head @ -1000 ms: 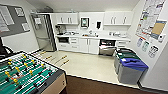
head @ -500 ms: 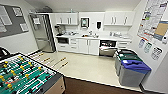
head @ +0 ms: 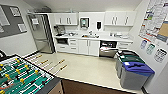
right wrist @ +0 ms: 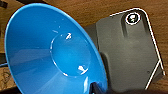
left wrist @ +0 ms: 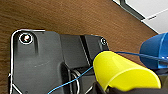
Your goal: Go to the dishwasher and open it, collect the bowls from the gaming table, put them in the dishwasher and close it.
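Observation:
The dishwasher (head: 108, 48) stands under the far kitchen counter with its door folded down and its dark inside showing. The gaming table (head: 22, 77), a green field with rods and yellow figures, sits at the lower left of the head view. In the left wrist view a yellow bowl (left wrist: 122, 72) hangs above the brown wooden floor, with my left gripper (left wrist: 107, 88) shut on its rim. The right wrist view shows a blue bowl (right wrist: 55, 50), inside facing the camera, with my right gripper (right wrist: 96, 88) shut on its edge. That blue bowl (left wrist: 155, 51) also appears beside the yellow one.
A steel fridge (head: 41, 33) stands at the back left. Right of the dishwasher are a green-lidded bin (head: 127, 61) and a blue-lidded bin (head: 136, 75). Pale floor (head: 85, 67) stretches to the counter (head: 90, 37); a brown floor strip (head: 87, 87) lies nearest.
The whole head view has shifted: the gaming table has slid toward the lower left and the bins sit larger on the right. So the camera has moved, not the things.

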You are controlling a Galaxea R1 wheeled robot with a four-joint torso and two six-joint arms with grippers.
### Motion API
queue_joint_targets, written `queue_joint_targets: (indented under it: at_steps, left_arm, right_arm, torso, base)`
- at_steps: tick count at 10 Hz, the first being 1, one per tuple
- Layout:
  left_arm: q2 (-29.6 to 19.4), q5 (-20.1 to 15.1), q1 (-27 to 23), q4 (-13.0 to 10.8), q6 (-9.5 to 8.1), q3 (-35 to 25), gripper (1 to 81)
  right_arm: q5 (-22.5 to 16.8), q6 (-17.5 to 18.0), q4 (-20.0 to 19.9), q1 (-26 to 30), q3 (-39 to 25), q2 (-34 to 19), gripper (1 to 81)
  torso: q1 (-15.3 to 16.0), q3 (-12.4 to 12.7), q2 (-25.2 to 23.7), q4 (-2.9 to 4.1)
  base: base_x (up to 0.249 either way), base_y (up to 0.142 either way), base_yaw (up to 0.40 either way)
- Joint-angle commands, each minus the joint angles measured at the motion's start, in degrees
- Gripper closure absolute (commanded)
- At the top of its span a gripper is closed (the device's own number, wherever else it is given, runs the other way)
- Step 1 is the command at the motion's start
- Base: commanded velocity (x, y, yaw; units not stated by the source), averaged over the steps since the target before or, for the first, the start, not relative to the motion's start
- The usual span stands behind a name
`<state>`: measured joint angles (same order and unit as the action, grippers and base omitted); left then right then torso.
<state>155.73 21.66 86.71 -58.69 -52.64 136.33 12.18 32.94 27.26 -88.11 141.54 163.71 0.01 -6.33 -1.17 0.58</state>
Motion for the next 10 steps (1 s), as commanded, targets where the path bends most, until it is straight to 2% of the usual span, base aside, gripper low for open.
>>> queue_joint_targets:
  at_steps: [1,9,10]
  left_arm:
    - [-1.2,-0.8,-2.0,-0.6,-0.01,-0.4,81.1]
    - [-1.1,-0.8,-2.0,-0.6,-0.01,-0.4,81.1]
    - [-1.1,-0.8,-2.0,-0.6,-0.01,-0.4,81.1]
  right_arm:
    - [-2.2,-0.9,2.0,1.3,-0.8,0.5,81.1]
    - [-2.2,-0.9,2.1,1.2,-0.8,0.6,81.1]
    - [-2.2,-0.9,2.0,1.2,-0.8,0.6,81.1]
  torso:
    - [0.0,0.0,0.0,0.0]
    - [0.0,0.0,0.0,0.0]
    - [0.0,0.0,0.0,0.0]
  base:
    - [0.15,0.0,0.0]
    - [0.154,0.0,0.0]
    - [0.158,-0.074,0.0]
